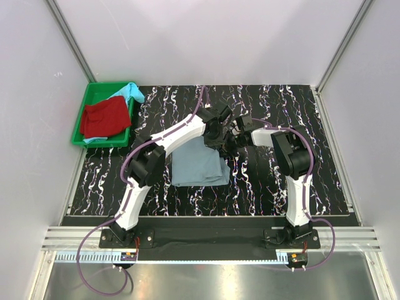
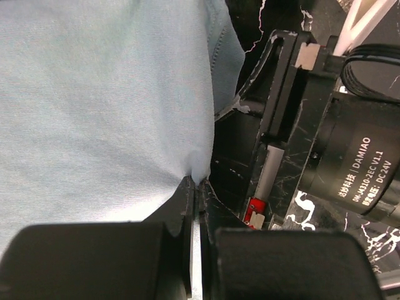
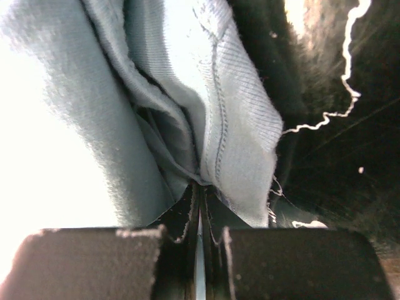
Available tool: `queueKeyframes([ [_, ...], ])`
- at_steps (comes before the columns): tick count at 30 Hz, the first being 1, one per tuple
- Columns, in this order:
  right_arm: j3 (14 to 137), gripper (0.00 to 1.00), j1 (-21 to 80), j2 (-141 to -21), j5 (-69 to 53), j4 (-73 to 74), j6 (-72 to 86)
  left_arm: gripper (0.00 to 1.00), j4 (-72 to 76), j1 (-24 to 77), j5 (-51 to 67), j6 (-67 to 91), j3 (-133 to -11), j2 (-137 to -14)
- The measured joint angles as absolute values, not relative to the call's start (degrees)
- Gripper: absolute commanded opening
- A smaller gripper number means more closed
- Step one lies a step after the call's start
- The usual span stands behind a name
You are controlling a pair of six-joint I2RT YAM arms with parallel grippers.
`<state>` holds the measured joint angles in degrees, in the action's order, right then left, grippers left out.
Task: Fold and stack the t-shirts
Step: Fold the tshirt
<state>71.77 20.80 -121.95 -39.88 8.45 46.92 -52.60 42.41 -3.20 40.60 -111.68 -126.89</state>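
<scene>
While my left fingers (image 2: 189,206) and right fingers (image 3: 190,206) pinch the grey-blue t-shirt (image 1: 199,164) at its far right corner, its body lies on the bench (image 1: 269,181), nearer my bases and leftward.

A large grey-blue cloth t-shirt (image 1: 199,165) lies in the middle of the black marbled table top (image 1: 281,187). At its far right corner the left gripper (image 2: 197,190) and the right gripper (image 3: 200,187) sit side by side, each pinching its edge. At the far left stands a green plastic tray (image 1: 81,119). In it a red cloth t-shirt (image 1: 105,119) lies on a light turquoise cloth t-shirt (image 1: 132,94).
</scene>
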Motion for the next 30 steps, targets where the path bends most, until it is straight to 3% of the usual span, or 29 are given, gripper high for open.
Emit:
queueKeyframes([
  [30, 69.5, 0.07, 20.2, -120.3, -41.3, 11.4, 44.3, 0.0, -49.6, 41.9, -0.7, 41.9, -109.8, -126.8],
])
